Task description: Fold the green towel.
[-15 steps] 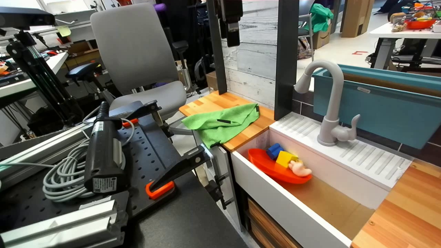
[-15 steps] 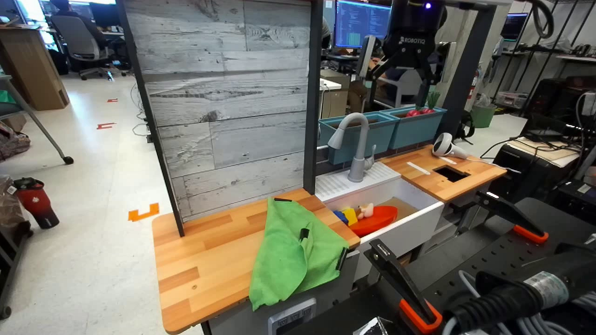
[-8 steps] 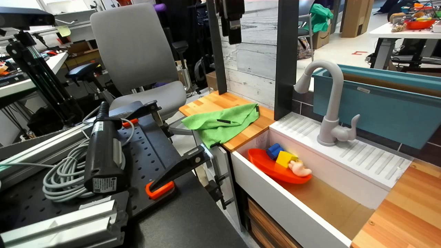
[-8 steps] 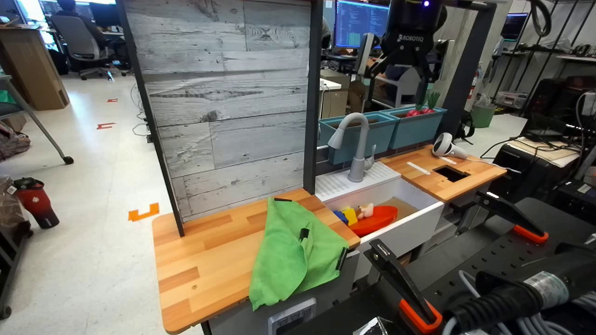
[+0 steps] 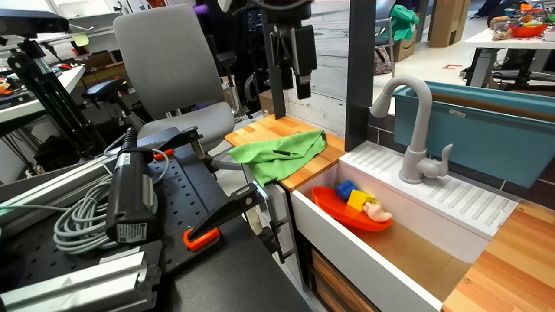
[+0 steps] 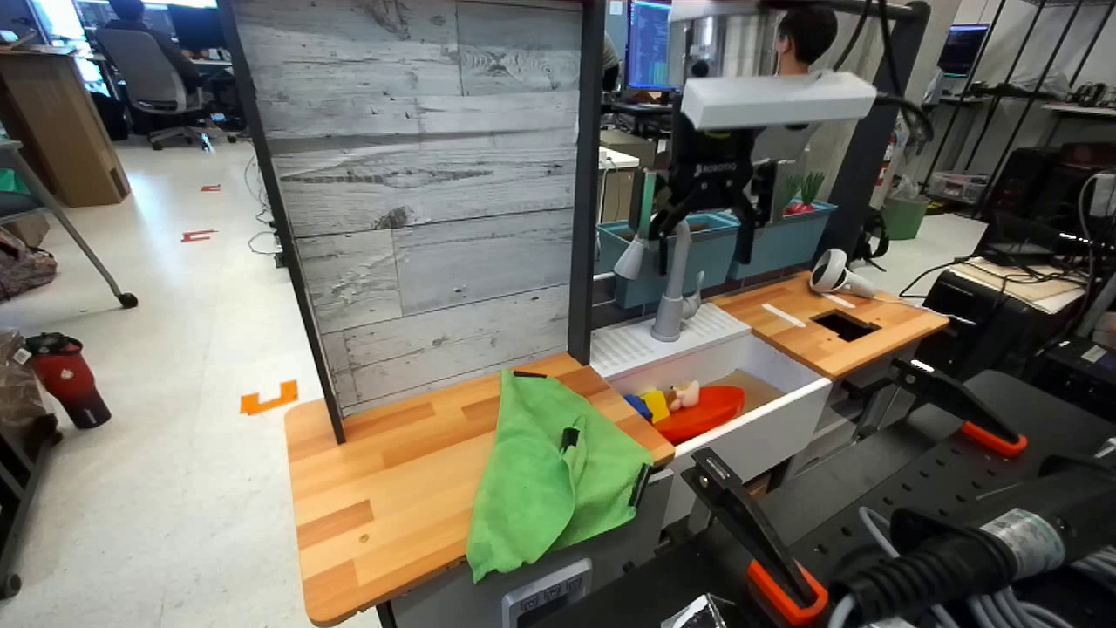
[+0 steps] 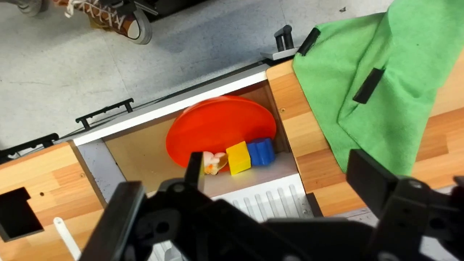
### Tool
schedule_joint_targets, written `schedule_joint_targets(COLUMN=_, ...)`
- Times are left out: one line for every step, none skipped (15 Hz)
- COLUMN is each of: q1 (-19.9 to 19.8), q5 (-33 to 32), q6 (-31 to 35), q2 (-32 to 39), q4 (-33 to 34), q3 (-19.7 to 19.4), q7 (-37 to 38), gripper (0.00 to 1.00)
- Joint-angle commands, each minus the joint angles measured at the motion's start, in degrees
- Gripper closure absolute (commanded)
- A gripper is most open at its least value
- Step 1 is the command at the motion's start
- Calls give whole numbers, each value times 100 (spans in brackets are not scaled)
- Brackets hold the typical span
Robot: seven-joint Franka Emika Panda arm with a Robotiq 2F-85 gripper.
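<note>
Let into the table (image 6: 375, 488) you see a white sink (image 6: 772, 436), and in it a red dish (image 7: 217, 123) with a blue block (image 7: 261, 151), a yellow block (image 7: 238, 158) and a pale toy (image 7: 214, 160) along its rim. A grey faucet (image 5: 419, 130) rises behind the sink, with a teal planter (image 5: 477, 134) beyond it. In an exterior view you have a grey panel (image 6: 418, 174) upright along the table's back edge, a white device (image 6: 839, 276) at the far corner, and a red tumbler (image 6: 68, 379) on the floor off the left edge
</note>
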Motion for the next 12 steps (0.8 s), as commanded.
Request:
schedule_joint_targets(q1=344, q5=-290, q6=275, q2=1002, q4=788, q3=-281, q7=-40, gripper=0)
schedule_joint_targets(q1=392, q5=-272, q6=365, q2=1249, q4=977, q3=-300, q7=-106, gripper=0)
schedule_joint_targets(q1=451, q5=-251, q6=441, q2=1490, q4=1169, q3=-332, q7=-148, gripper=0)
schedule_joint_targets(q1=485, q5=-202, q6=467, q2=1712, q4=1364, q3=-338, q7=-216, gripper=0)
schedule_joint_targets(q1=519, q5=-160, q6=507, q2=1961, q4=1576, q3=-335, q7=-279, gripper=0)
schedule_joint_targets(q1=574, q5=-154, q6=560, q2=2169, q4=1752, q3=-363, q7=-286, gripper=0)
schedule_joint_targets(q1=560, q5=-83, q6=604, q2=2414, q4=1968, q3=-310, q7=-377, gripper=0)
schedule_joint_targets(q1=557, q5=-28, q6=621, q2=2636, q4=2180, q3=-273, q7=-442, gripper=0)
schedule_joint_targets(q1=575, q5=14, q6=641, q2=2834, q4=2361, q3=-247, q7=-479, gripper=0)
schedule_joint_targets(q1=583, q5=44, q6=671, q2=3014, q4=2535, q3=-221, q7=-539, gripper=0)
schedule_joint_targets(q1=606, q5=57, q6=688, q2=3174, q4=2681, q3=-208, q7=-580, gripper=0)
schedule_joint_targets(q1=637, q5=55, q6=689, q2=3342, q4=2836, q3=-199, q7=-620, gripper=0)
